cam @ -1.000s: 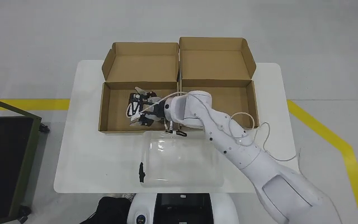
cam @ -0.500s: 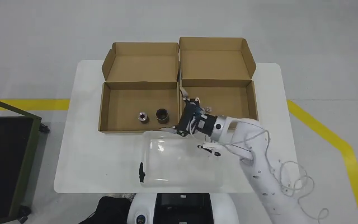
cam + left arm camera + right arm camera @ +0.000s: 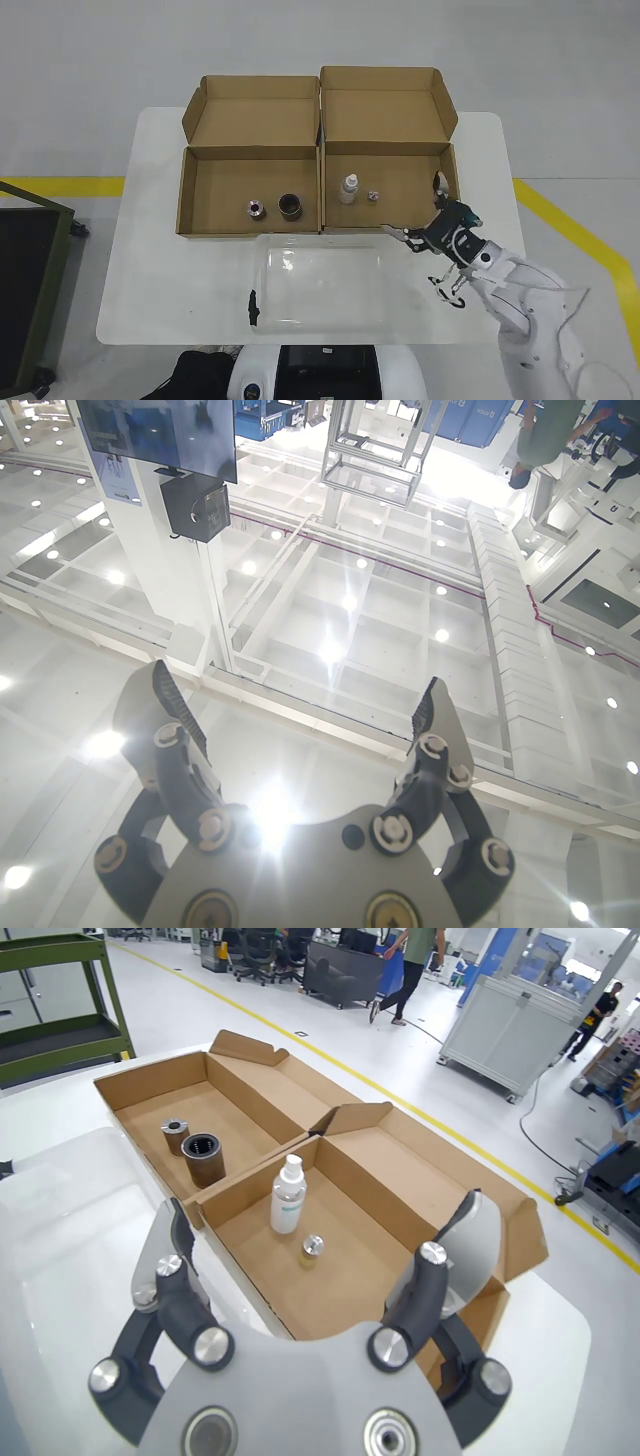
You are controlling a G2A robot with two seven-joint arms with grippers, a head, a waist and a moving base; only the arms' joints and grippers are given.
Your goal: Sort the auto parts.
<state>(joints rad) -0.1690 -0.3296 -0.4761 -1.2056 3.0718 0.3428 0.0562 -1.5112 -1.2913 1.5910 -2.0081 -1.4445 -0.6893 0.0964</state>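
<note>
Two boxes stand side by side and touching on the far half of the table point(image 3: 150, 250), with their lids folded back toward the far edge. In the left box point(image 3: 215, 190), two parts stand near its front wall: the small cylinder point(image 3: 255, 208) on the left and the larger cylinder point(image 3: 291, 206) just beside it, toward the front right corner. In the right box point(image 3: 405, 190), a bottle point(image 3: 349, 188) stands upright near the left wall, and a small part point(image 3: 373, 195) sits just to its right. A tub point(image 3: 265, 290) lies at the middle of the table's near edge, just before both boxes. The right gripper point(image 3: 325, 1208) hangs over the right box's front right corner.
</note>
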